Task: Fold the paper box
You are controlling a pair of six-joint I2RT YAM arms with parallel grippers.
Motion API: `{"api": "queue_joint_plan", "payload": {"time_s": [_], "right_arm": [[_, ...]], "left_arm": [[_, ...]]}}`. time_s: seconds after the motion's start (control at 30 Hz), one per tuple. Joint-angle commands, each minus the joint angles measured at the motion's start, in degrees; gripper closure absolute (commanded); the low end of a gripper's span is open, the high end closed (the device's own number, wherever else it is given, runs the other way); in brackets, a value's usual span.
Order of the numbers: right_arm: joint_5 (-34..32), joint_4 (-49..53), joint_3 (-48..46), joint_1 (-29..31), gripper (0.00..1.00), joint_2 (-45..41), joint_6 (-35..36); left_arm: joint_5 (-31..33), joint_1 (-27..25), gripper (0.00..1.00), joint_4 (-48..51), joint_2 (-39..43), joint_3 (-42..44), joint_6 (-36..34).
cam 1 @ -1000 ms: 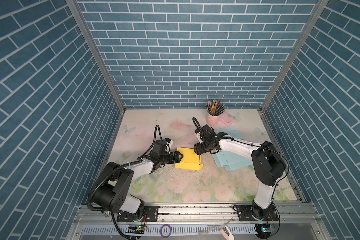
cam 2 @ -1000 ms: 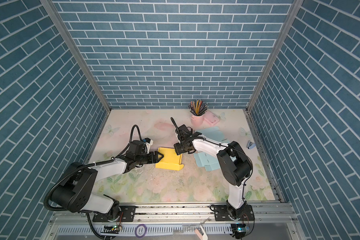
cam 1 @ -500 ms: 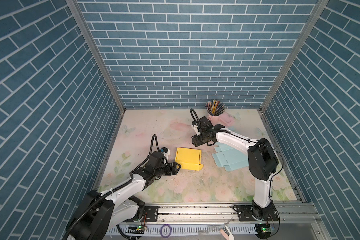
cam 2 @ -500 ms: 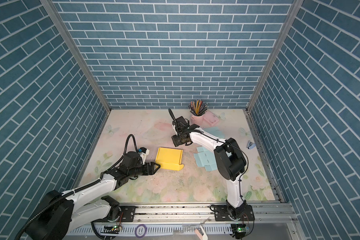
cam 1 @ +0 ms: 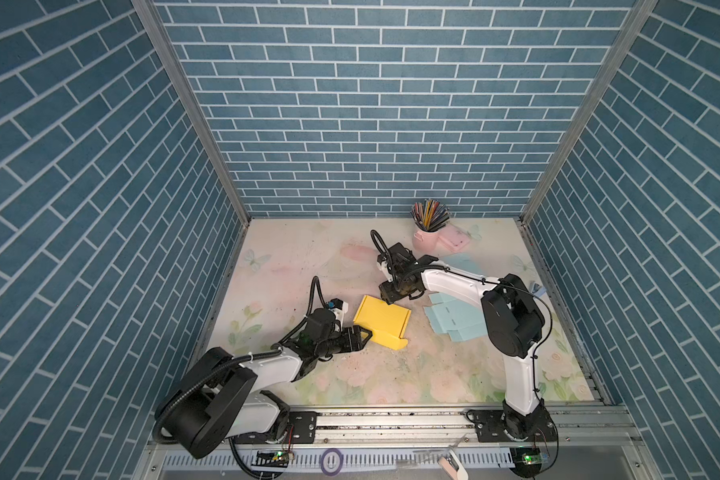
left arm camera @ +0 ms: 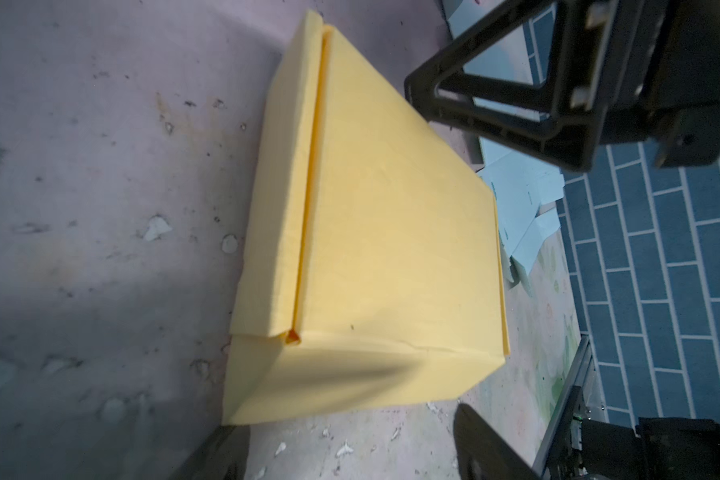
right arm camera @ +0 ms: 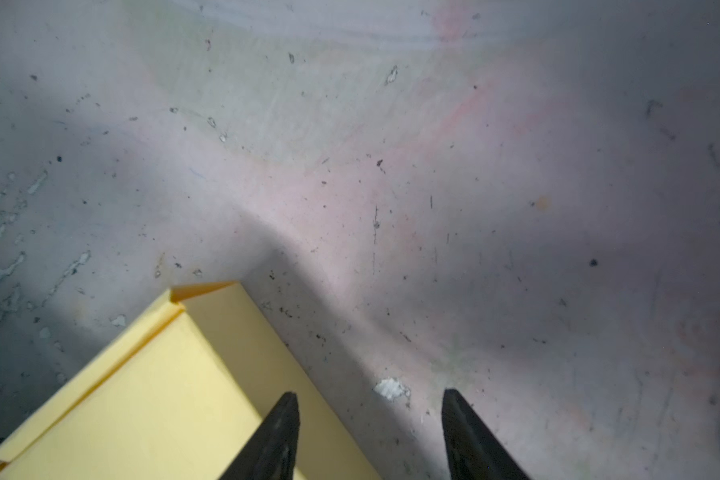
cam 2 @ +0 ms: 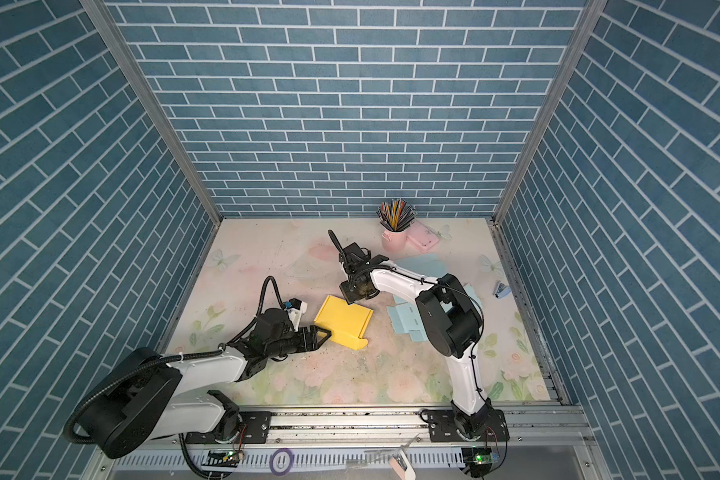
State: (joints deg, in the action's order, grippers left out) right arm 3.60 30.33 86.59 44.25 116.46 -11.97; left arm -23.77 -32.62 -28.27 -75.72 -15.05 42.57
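The yellow paper box (cam 1: 385, 319) (cam 2: 345, 320) lies with its lid down but its front flap not tucked in in the middle of the table, as both top views show. My left gripper (cam 1: 364, 334) (cam 2: 323, 334) lies low at its near left side, open. In the left wrist view the box (left arm camera: 391, 249) sits just ahead of that gripper (left arm camera: 350, 440), with nothing between the fingers. My right gripper (cam 1: 391, 298) (cam 2: 352, 298) points down over the box's far edge, open. In the right wrist view one finger (right arm camera: 279, 432) of that gripper (right arm camera: 368, 401) is over the box (right arm camera: 154, 399) and its mate is over bare table.
Flat light blue paper sheets (cam 1: 454, 322) lie right of the box under the right arm. A pink cup of coloured pencils (cam 1: 427, 235) and a pink case (cam 1: 454, 240) stand at the back. A small blue object (cam 2: 500, 289) lies by the right wall.
Both grippers drew away from the box half a second ago and have come back to it, the left at its near left side, the right at its far edge. The right jaws have narrowed.
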Motion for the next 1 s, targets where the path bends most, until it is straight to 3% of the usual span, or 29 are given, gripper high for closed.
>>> {"api": "queue_joint_plan", "payload": {"time_s": [0.0,0.27,0.5,0.77,0.97], "right_arm": [[-0.1,1.0,-1.6,1.5,0.44,-1.4,-0.1],[-7.3,-1.5,-5.2,4.4,0.46,-1.1,-1.2],[-13.7,-4.3,-8.6,6.0,0.47,-2.3,-2.5],[-19.4,-2.5,-9.1,6.0,0.47,-10.3,-2.5],[-17.2,-3.1,-13.1,7.2,0.49,-16.0,-5.7]], "left_arm": [[-1.0,-0.4,0.22,-10.6,-2.0,1.2,3.5],[0.1,-1.4,0.22,-7.1,3.5,1.8,4.5],[2.2,-1.7,0.22,5.7,12.8,-0.5,1.8],[3.7,-1.7,0.27,4.3,8.3,1.9,2.3],[4.6,-1.7,0.3,6.2,9.0,2.7,1.6]]}}
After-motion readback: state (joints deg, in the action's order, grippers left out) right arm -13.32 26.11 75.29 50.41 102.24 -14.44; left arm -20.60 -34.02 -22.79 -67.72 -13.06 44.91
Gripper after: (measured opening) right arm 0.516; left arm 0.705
